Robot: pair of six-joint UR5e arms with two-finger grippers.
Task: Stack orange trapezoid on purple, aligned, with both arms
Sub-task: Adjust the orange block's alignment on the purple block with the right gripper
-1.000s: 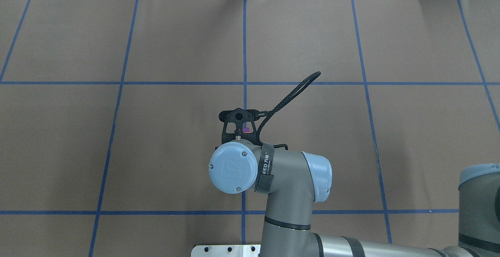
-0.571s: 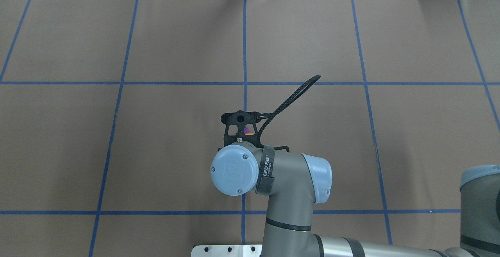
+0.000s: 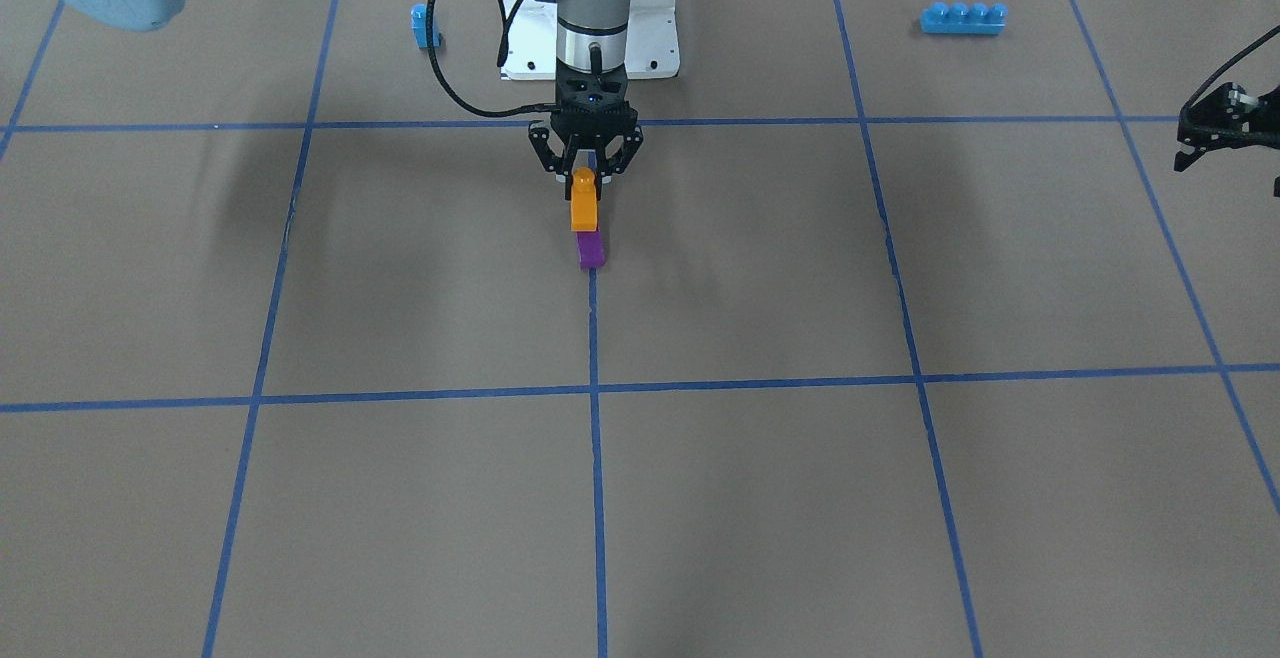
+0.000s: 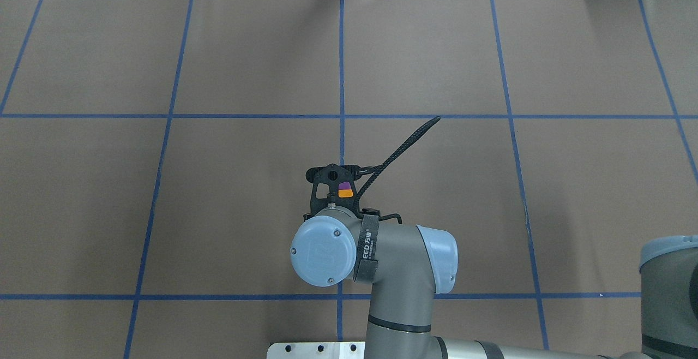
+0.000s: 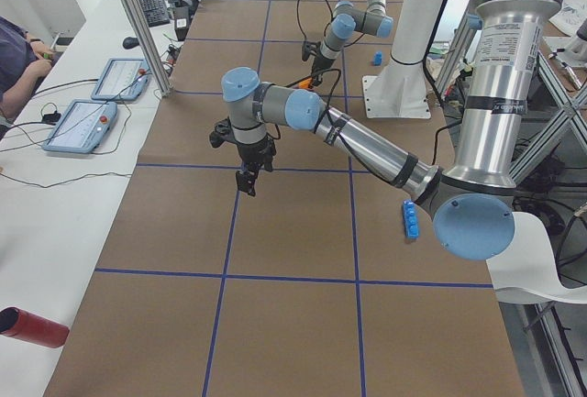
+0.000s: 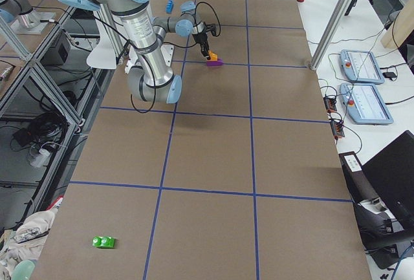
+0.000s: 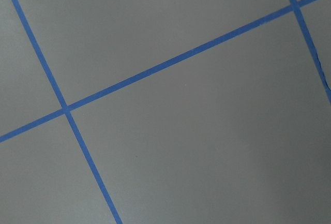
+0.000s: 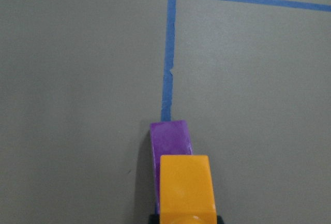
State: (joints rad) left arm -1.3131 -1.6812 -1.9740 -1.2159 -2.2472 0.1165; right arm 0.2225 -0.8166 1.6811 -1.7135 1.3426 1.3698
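- Right wrist has backed off a bit toward the robot base since a second ago. The overhead view now shows orange next to purple where only a purple sliver showed before.
- right gripper (image 3: pixel 585 176): fingers pinch the stud end of the orange trapezoid (image 3: pixel 584 208). It hangs over the purple brick (image 3: pixel 591 251), offset to the brick's robot-facing side.
- orange trapezoid: held off the table with its long axis in line with the purple brick. In the wrist view its front edge overlaps the brick's near end. Cannot tell whether the two touch.
- purple brick: flat on the table, on the centre tape line (image 8: pixel 168 53).
- left gripper (image 5: pixel 249 180): well apart from the purple brick, on the robot's left, hanging over bare mat and holding nothing. Its fingers are spread.
- small blue brick (image 3: pixel 425 26): well behind the purple brick, toward the robot's right.
- long blue brick (image 3: pixel 963 18): well behind the purple brick, toward the robot's left.
- green brick (image 6: pixel 103 242): very far from the purple brick, at the table's right end.
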